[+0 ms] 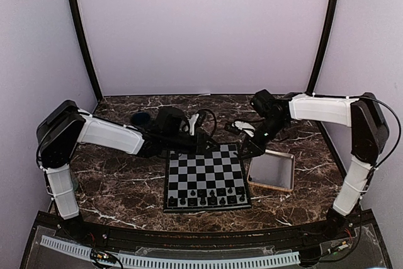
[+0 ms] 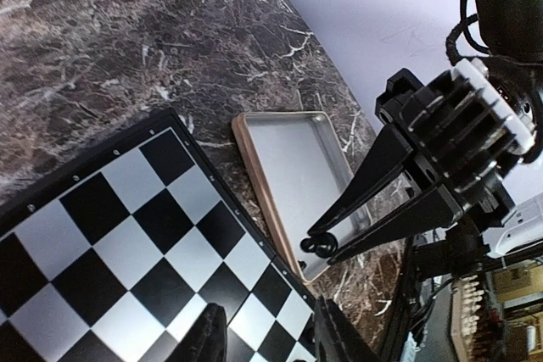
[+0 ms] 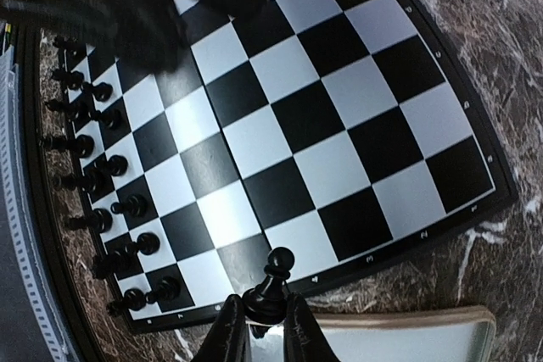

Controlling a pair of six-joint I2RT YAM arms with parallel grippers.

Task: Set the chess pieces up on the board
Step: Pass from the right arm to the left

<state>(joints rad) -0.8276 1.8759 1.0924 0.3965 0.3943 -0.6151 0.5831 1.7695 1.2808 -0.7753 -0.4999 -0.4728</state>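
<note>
The board lies at the table's middle, with several dark chess pieces standing on its two near rows. My right gripper is shut on a black pawn and holds it at the tray's left rim, next to the board's right edge. The left wrist view shows the pawn between the right fingers over the tray. My left gripper is open and empty, low over the board's far right corner. The set pieces also show in the right wrist view.
A tan-rimmed metal tray lies right of the board and shows in the left wrist view. A dark blue object lies at the back. Both arms meet near the board's far edge.
</note>
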